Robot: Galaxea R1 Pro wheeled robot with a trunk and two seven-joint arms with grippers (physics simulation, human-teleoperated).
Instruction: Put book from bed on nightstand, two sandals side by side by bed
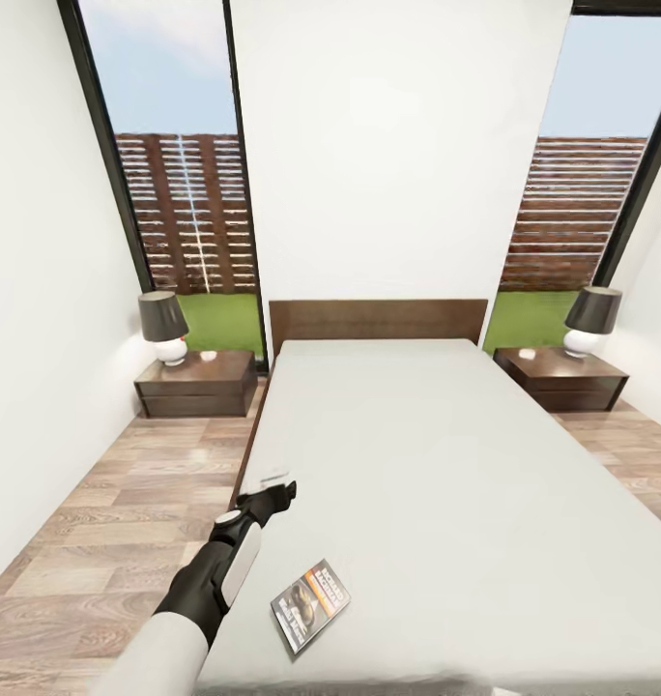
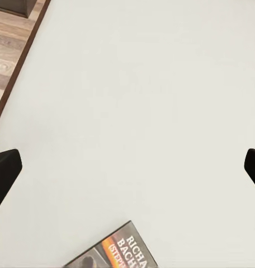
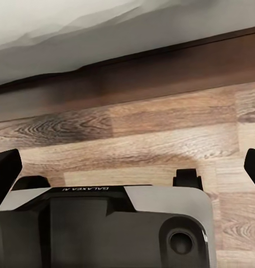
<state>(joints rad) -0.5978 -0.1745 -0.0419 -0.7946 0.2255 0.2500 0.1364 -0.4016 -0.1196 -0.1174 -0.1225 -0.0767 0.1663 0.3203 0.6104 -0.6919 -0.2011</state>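
Orange-banded book [image 1: 310, 606] flat on bed [image 1: 446, 464], apparently untouched.

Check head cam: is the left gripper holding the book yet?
No, the book lies flat on the bed, apart from the left gripper.

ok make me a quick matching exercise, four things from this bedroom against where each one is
Things:
1. book
2. lamp
3. headboard
4. left gripper

Places:
A. on a nightstand
B. against the white wall between the windows
C. lying flat on the mattress
D. above the mattress edge, fingers open, beyond the book

Pairs: 1-C, 2-A, 3-B, 4-D
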